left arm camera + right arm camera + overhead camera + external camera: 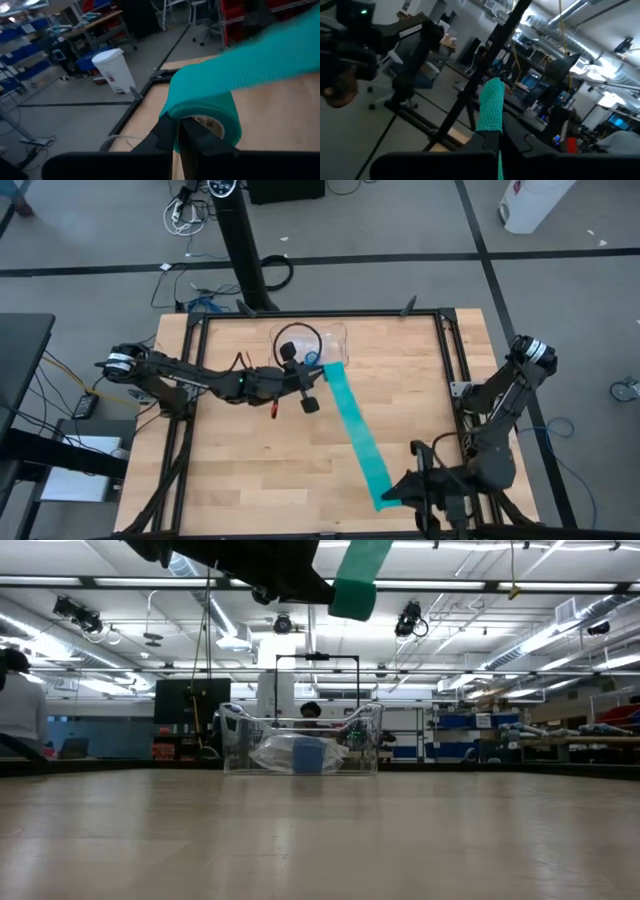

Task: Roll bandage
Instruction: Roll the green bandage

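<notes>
The teal-green bandage (356, 430) is a long strip stretched in the air between my two grippers. Its rolled end (202, 97) is at my left gripper (322, 373), near the table's middle, in front of the clear tray. Its free end (491, 107) is at my right gripper (392, 498), near the table's near edge. Both grippers are shut on it. In the low view the bandage (355, 580) shows high above the tabletop, under the dark left arm. My left gripper is shut on the rolled end by the roll's wall (176, 145), at the rim next to the pale core (212, 124). One finger seems to be at the core's opening and one outside. The roll is lifted clear, and the strip leaves it taut. My right gripper pinches the strip's free end (490, 127) between its two fingers, across the strip's width. A short tip of bandage sticks out beyond the fingertips. The end is held clear of the table, and the strip runs straight toward the left gripper.
A clear plastic tray (335, 338) stands at the table's far middle, just behind the left gripper; in the low view the tray (370, 740) holds a bright-blue roll (308, 755). A black frame (445, 370) borders the wooden tabletop. A person shows far left in the room (15, 700).
</notes>
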`<action>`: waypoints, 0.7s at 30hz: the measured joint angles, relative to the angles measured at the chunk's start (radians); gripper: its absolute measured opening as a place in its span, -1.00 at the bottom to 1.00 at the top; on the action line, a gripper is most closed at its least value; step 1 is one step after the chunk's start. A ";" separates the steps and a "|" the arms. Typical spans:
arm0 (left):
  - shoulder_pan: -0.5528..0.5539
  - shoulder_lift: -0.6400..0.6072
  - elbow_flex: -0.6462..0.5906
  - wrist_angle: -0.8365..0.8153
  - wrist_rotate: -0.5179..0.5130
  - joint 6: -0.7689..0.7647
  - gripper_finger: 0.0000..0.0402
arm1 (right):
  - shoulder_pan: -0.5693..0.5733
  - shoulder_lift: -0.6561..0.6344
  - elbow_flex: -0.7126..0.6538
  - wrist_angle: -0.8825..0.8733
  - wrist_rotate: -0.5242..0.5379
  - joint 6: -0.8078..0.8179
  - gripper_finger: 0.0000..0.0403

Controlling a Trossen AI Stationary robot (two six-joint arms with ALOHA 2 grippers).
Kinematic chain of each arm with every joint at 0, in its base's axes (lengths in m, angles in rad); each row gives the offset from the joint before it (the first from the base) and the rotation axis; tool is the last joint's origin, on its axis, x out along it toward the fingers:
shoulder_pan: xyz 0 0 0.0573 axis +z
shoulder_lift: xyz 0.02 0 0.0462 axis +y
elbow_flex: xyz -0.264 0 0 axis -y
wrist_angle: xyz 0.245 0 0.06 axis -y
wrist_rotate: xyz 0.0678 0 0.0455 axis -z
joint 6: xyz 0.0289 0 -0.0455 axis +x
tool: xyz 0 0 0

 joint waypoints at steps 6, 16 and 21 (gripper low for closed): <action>0.028 0.000 0.000 0.056 0.036 0.011 -0.92 | 0.034 0.064 0.000 -0.008 0.006 0.082 -1.00; 0.042 0.000 0.009 0.102 0.076 0.013 -0.92 | 0.059 0.204 0.000 -0.037 0.074 0.254 -0.97; 0.034 -0.002 0.024 0.096 0.114 0.011 -0.92 | 0.058 0.278 0.000 -0.058 0.262 0.271 -0.74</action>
